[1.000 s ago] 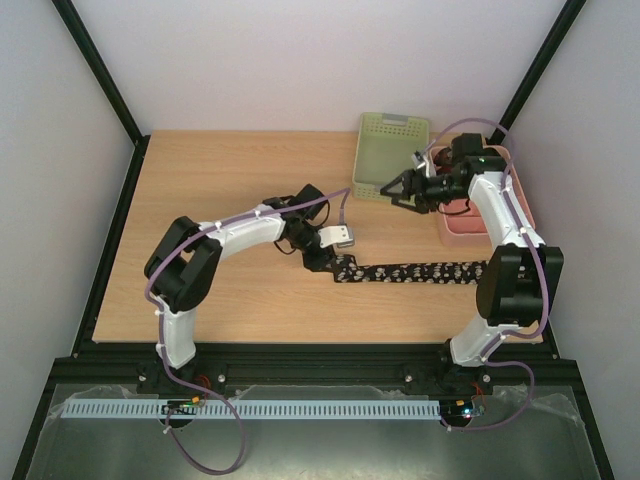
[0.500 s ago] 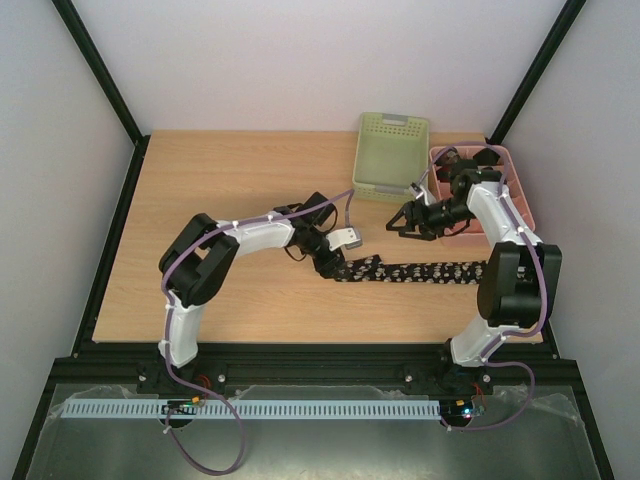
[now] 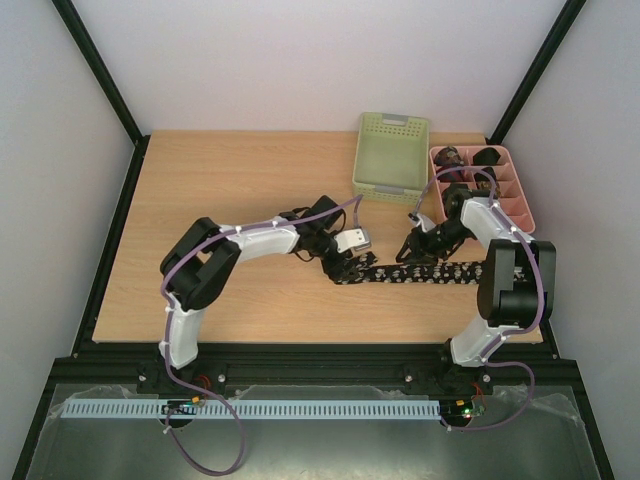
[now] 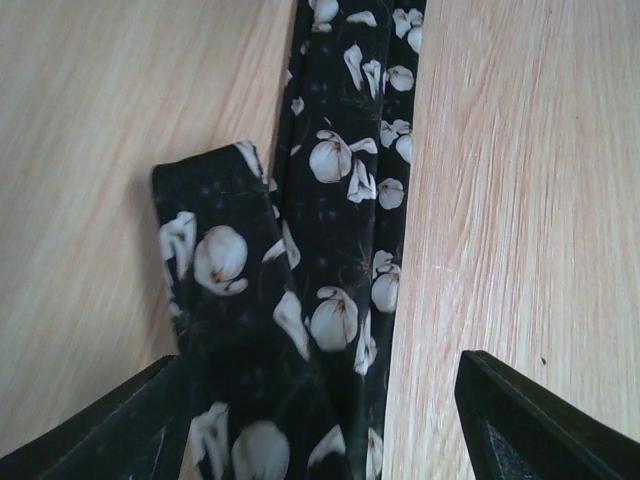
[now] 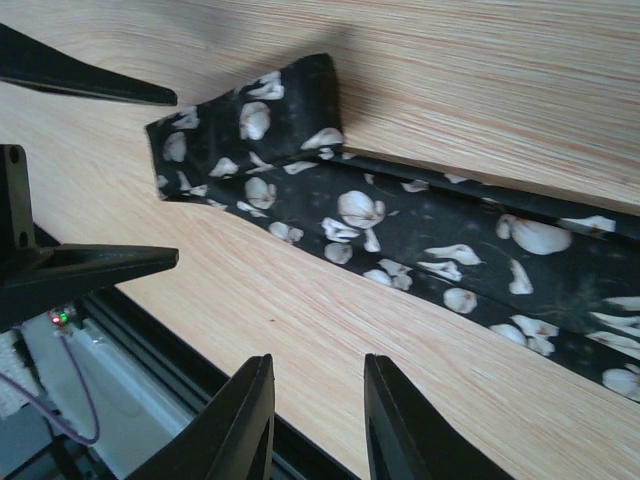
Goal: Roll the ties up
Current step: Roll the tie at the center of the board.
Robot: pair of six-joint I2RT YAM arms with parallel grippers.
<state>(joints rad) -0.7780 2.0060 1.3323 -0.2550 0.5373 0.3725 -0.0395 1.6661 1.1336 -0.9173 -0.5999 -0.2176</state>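
Observation:
A long black tie [image 3: 432, 272] with pale flower shapes lies flat across the table's near middle. Its left end is folded back on itself [image 4: 205, 250]. My left gripper [image 3: 346, 264] is open wide over that folded end, and the tie [image 4: 340, 200] runs between its two dark fingers [image 4: 545, 420] without touching them. My right gripper [image 3: 408, 252] hovers low by the tie's middle, with a narrow gap between its jaws. In the right wrist view bare wood and part of the black front rail show in that gap [image 5: 318, 420], and the tie [image 5: 400, 220] lies just beyond it. Small rolled ties [image 3: 462, 156] sit in the pink tray.
A pink divided tray [image 3: 516, 206] stands at the right rear, partly behind my right arm. A green perforated basket [image 3: 390, 190] stands left of it. The table's black front rail [image 5: 150, 340] runs close below the right gripper.
My right gripper came down from by the green basket and pink tray to the tie's middle, and its jaws narrowed. My left gripper opened wider and shifted slightly right over the folded end.

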